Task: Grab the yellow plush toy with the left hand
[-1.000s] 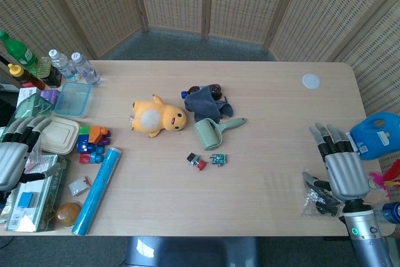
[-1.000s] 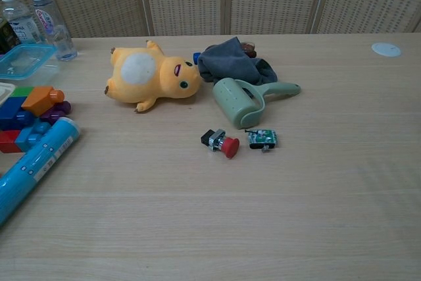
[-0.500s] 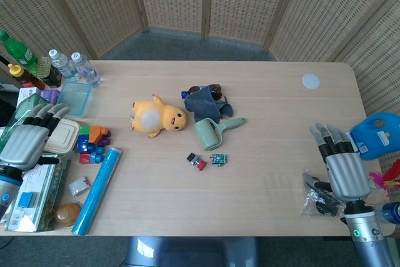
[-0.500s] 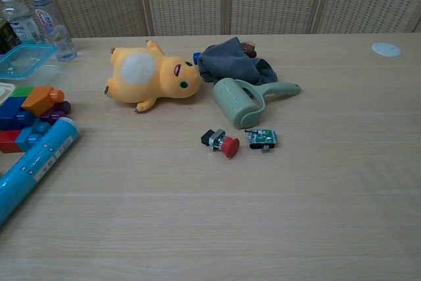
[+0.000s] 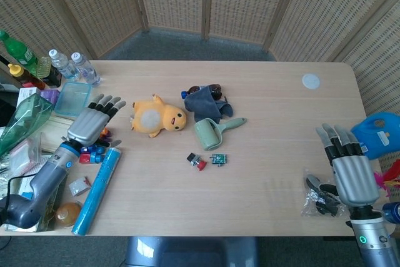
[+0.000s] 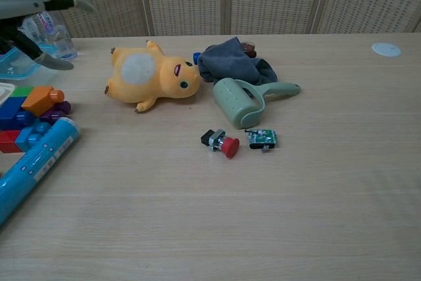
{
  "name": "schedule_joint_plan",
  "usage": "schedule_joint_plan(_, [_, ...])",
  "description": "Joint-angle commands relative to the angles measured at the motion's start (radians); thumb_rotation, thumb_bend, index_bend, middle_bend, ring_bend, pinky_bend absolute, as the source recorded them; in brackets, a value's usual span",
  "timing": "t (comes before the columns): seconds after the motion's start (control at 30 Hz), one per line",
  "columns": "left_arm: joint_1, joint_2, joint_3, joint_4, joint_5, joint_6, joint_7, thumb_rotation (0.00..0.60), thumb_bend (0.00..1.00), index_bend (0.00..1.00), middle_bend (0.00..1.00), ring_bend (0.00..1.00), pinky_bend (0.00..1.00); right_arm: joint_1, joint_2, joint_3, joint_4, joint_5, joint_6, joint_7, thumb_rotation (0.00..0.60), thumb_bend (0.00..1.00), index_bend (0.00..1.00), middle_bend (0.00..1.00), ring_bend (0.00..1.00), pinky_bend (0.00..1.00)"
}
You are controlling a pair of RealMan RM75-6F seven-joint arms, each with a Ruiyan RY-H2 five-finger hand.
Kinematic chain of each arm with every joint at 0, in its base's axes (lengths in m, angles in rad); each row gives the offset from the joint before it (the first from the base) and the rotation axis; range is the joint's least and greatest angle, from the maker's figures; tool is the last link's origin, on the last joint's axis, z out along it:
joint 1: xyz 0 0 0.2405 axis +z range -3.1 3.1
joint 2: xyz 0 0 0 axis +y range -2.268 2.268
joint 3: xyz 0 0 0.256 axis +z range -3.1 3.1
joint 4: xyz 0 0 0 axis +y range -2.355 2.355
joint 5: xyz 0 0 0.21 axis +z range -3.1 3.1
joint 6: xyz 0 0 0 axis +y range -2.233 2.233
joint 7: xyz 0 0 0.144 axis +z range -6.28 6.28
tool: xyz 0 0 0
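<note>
- Yellow plush toy is seen lying on its back on the table, just beyond the fingertips of the left hand, untouched.
- Left hand is held open, fingers spread, nothing grasped.
- Soft, light, squashable stuffing is judged likely; the round white belly is best enclosed.
- Right hand is kept open and empty, well apart.

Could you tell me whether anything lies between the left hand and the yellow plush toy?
Nothing visible does: the left hand hovers open beside the yellow plush toy, with only bare table between its fingers and the toy.
</note>
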Motion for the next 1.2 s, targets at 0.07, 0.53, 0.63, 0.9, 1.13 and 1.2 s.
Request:
schedule_joint_plan(0.07, [-0.094,-0.131,-0.006,0.143,-0.007,-0.068,0.05,0.411,0.22,0.0,0.0,0.0,0.0,-0.012,0.015,0.001,-0.007,0.0,0.015,0.007,0.545,0.15,0.0,0.0,0.0,0.0])
schedule_joint_plan(0.53, [-0.27,-0.464,-0.01,0.546,0.02,-0.142,0.054,0.409,0.22,0.0,0.0,0.0,0.0,-0.062,0.069,-0.008,-0.026,-0.018,0.07,0.066,0.544,0.15,0.0,0.0,0.0,0.0])
schedule_joint_plan(0.63, [-0.301,-0.515,-0.007,0.608,0.023,-0.167,0.042,0.411,0.22,0.0,0.0,0.0,0.0,-0.071,0.079,-0.011,-0.029,-0.027,0.079,0.085,0.544,0.15,0.0,0.0,0.0,0.0])
schedule_joint_plan(0.9, [-0.355,-0.62,0.006,0.765,0.042,-0.2,0.013,0.408,0.22,0.0,0.0,0.0,0.0,-0.091,0.093,-0.013,-0.028,-0.033,0.099,0.114,0.541,0.15,0.0,0.0,0.0,0.0])
schedule_joint_plan(1.13, [-0.37,-0.678,0.009,0.887,0.044,-0.203,-0.013,0.423,0.22,0.0,0.0,0.0,0.0,-0.113,0.103,-0.017,-0.037,-0.039,0.122,0.118,0.543,0.15,0.0,0.0,0.0,0.0])
schedule_joint_plan(1.2, [-0.365,-0.685,0.015,0.911,0.046,-0.208,-0.025,0.464,0.23,0.0,0.0,0.0,0.0,-0.12,0.107,-0.017,-0.039,-0.039,0.13,0.12,0.546,0.15,0.0,0.0,0.0,0.0])
